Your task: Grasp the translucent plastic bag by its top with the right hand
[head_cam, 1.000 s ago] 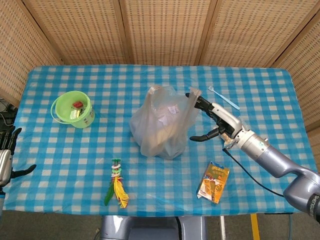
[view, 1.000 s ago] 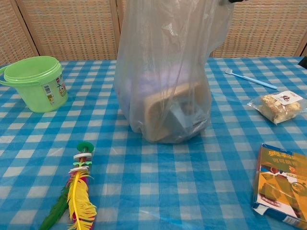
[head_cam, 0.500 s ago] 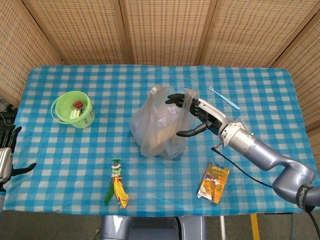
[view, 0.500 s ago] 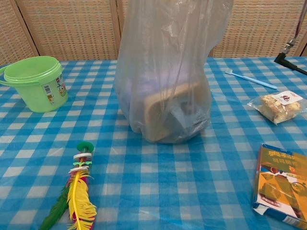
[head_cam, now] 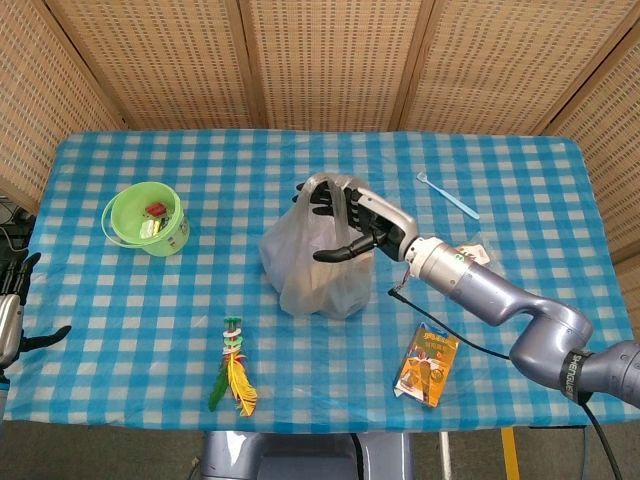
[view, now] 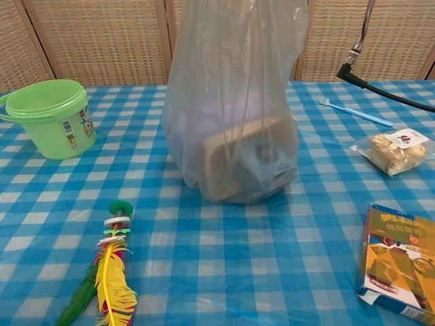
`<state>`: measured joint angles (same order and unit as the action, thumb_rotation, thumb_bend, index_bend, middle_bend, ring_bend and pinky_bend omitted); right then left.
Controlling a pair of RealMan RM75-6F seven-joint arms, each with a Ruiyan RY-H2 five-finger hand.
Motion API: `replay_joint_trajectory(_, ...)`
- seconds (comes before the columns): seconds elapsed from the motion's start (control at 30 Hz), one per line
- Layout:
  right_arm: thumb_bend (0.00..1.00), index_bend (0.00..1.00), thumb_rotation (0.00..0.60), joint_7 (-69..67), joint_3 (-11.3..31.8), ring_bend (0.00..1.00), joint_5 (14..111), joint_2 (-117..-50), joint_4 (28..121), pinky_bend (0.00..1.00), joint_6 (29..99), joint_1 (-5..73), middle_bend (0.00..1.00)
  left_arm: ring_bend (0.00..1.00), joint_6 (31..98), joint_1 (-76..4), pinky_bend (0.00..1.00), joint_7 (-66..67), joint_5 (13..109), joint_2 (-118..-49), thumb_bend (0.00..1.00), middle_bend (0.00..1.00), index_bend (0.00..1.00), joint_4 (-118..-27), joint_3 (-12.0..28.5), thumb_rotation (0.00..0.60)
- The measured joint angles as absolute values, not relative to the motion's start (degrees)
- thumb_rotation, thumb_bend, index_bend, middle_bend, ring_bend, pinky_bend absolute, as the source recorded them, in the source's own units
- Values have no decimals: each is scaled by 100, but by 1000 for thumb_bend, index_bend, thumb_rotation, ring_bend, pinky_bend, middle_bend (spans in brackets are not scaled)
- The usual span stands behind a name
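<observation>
- Plainly, the translucent plastic bag [head_cam: 318, 262] stood upright mid-table on the checked tablecloth [head_cam: 500, 180], a tan box visible inside it in the chest view.
- The right hand [head_cam: 345, 218] sat over the bag's gathered top, fingers nearly straight and reaching through its handle loop, thumb beneath.
- Whether they had pinched the plastic could not be told; closing firmly seemed left.
- The left hand [head_cam: 12, 320] lay open at the table edge.

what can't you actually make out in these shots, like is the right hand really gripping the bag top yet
- Grip: in the head view the right hand sits over the top of the plastic bag, but the film hides any contact.
- Bag top: cut off by the chest view's upper edge.
- Bag contents: blurred by the film; only a tan boxy shape shows.
- Left hand: mostly cut off at the head view's left edge.
</observation>
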<state>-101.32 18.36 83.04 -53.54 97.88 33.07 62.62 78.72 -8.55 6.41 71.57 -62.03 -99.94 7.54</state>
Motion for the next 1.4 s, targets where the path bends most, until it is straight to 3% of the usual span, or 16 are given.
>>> replay_joint_trajectory(0.5, 0, 198, 600, -10099, 2360, 111, 7706, -5795, 9670, 173, 2768, 6582, 257, 0, 7823, -891, 0, 633, 7061, -6196, 0, 0, 0, -9984, 769, 600)
replay_joint_trajectory(0.7, 0, 193, 600, -10495, 2752, 214, 7498, -5936, 9583, 324, 2637, 6602, 368, 0, 7803, -904, 0, 602, 7007, -6185, 0, 0, 0, -9973, 791, 600)
replay_joint_trajectory(0.93, 0, 170, 600, -10676, 3066, 375, 7344, -5970, 9546, 588, 2326, 6573, 522, 0, 7755, -929, 0, 595, 6963, -6184, 0, 0, 0, -9956, 795, 600)
replay_joint_trajectory(1.13, 0, 169, 600, -10511, 3269, 416, 7160, -5986, 9518, 613, 2049, 6579, 547, 0, 7768, -922, 0, 556, 6963, -6166, 0, 0, 0, -9966, 792, 600)
replay_joint_trajectory(1.27, 0, 300, 600, -10338, 3405, 548, 6933, -5992, 9547, 746, 1997, 6506, 663, 0, 7764, -921, 0, 533, 6961, -6158, 0, 0, 0, -9960, 791, 600)
replay_joint_trajectory(1.4, 0, 559, 600, -10066, 3497, 682, 6742, -5985, 9555, 868, 1932, 6442, 766, 0, 7746, -932, 0, 536, 6962, -6160, 0, 0, 0, -9954, 785, 600)
